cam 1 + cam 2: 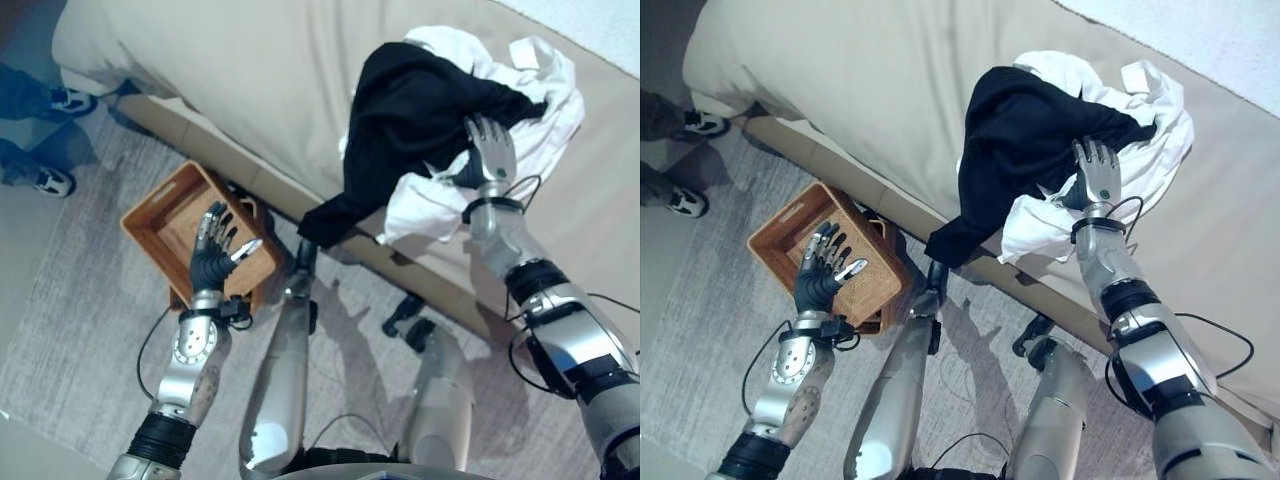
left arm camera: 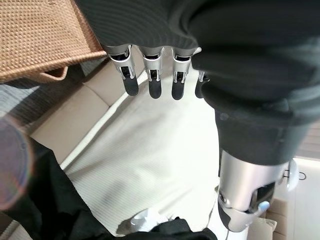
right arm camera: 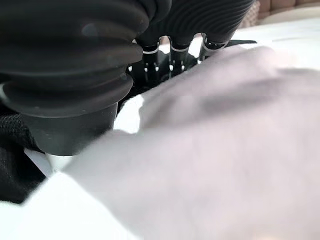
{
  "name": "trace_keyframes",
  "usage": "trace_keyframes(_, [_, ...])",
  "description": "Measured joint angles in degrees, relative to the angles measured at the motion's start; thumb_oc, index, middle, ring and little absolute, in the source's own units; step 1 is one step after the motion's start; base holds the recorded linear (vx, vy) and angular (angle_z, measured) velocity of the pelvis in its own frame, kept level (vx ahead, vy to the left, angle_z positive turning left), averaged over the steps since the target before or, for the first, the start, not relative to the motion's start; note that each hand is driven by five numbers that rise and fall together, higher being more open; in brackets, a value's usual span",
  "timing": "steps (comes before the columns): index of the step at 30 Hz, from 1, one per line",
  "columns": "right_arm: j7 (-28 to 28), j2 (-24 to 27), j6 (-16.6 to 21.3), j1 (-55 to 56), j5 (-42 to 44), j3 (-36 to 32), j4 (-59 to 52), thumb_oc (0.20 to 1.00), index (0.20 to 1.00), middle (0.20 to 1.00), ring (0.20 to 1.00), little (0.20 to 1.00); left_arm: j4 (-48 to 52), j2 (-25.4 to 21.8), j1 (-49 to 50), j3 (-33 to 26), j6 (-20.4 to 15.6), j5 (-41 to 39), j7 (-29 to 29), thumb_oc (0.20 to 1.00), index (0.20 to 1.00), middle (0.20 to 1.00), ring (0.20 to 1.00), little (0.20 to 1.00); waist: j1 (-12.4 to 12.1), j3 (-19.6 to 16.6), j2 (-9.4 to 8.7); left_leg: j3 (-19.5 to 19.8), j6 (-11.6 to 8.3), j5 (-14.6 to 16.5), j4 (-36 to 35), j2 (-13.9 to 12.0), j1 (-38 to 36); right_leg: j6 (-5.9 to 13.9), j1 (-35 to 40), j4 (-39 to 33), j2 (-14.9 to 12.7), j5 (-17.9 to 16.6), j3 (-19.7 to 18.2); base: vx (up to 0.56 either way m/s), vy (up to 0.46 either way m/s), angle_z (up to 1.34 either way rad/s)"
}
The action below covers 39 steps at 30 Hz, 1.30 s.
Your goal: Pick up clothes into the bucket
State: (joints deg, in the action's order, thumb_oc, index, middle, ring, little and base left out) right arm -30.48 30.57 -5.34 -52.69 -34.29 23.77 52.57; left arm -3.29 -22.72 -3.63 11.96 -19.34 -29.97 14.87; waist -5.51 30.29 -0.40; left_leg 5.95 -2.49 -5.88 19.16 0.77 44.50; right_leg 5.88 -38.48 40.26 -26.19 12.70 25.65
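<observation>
Two garments are lying under my right hand (image 1: 492,150), fingers flat on the black top (image 1: 420,110); my left hand (image 1: 215,250), relaxed, is hovering over the basket (image 1: 150,222).

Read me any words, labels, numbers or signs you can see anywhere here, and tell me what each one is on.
No readable text anywhere.
White garment on the beige bed: a small white flap shows near its top edge; whether it's a tag or just cloth, and whether it has any print, I can't tell.
Black garment, woven brown basket, grey carpet: no print seen.
Left hand and right hand: no markings legible.
</observation>
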Motion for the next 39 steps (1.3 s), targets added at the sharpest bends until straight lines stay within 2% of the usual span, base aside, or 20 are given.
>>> trace_keyframes(12, [0.0, 0.9, 0.0, 3.3, -1.9, 0.5, -2.1, 1.0, 1.0, 1.0, 1.0, 1.0, 0.0, 0.0, -1.3, 0.3, 0.1, 1.4, 0.3, 1.0, 1.0, 1.0, 1.0, 1.0, 0.4, 0.0, -0.01, 0.5, -0.23, 0.4, 2.6, 0.1, 2.9, -0.64, -2.0, 1.6, 0.0, 0.5, 0.1, 0.0, 0.0, 0.01])
trace_keyframes(16, [-0.1, 1.0, 0.6, 6.8, -2.2, -1.6, -2.9, 1.0, 1.0, 1.0, 1.0, 1.0, 0.0, 0.0, -1.1, 0.3, 0.2, 2.2, 0.4, 1.0, 1.0, 1.0, 1.0, 1.0, 1.0, 0.0, -0.03, 0.5, -0.17, 0.4, 2.6, 0.1, 3.2, -0.72, -2.4, 1.7, 0.0, 0.6, 0.0, 0.0, 0.0, 0.0])
trace_keyframes(18, [-1.3, 0.6, 0.9, 8.4, -2.0, -3.2, -3.6, 1.0, 1.0, 1.0, 1.0, 1.0, 0.0, 0.0, -1.1, 0.3, 0.2, 2.2, 0.4, 1.0, 1.0, 1.0, 1.0, 1.0, 1.5, 0.0, -0.03, 0.5, -0.17, 0.4, 2.6, 0.1, 3.4, -0.72, -2.6, 1.7, 0.0, 0.6, -0.1, 0.0, 0.0, 0.0])
trace_keyframes(25, [-9.7, -3.1, 2.8, 16.0, 7.4, -12.7, -9.2, 1.0, 1.0, 1.0, 1.0, 1.0, 0.0, -0.3, -1.0, 0.3, 0.0, 2.2, 2.4, 1.0, 1.0, 1.0, 1.0, 1.0, 2.7, 0.0, -0.07, 0.3, 0.11, 0.2, 2.5, 0.0, 4.6, -0.74, -4.1, 1.7, 0.0, 0.5, -0.3, 0.0, 0.001, 0.0])
trace_keyframes(29, [-12.5, -3.3, 3.8, 19.4, 11.1, -15.8, -13.2, 1.0, 1.0, 1.0, 1.0, 1.0, 0.1, -0.4, -1.2, 0.4, -0.2, 2.2, 3.1, 1.0, 1.0, 1.0, 1.0, 1.0, 3.2, 0.0, -0.07, 0.1, 0.12, 0.2, 2.4, 0.0, 5.0, -0.65, -4.5, 1.5, 0.0, 0.5, -0.5, 0.0, 0.0, 0.0])
trace_keyframes(39, [-18.1, -3.1, 5.1, 23.8, 12.6, -20.3, -16.2, 1.0, 1.0, 1.0, 1.0, 1.0, 0.1, -1.0, -1.1, 0.4, -1.3, 2.2, 4.2, 1.0, 1.0, 1.0, 1.0, 1.0, 3.9, 0.0, -0.07, -0.9, 0.13, 0.2, 2.6, -0.4, 5.0, -0.4, -5.2, 1.5, 0.2, 0.3, -1.4, 0.0, 0.011, -0.03])
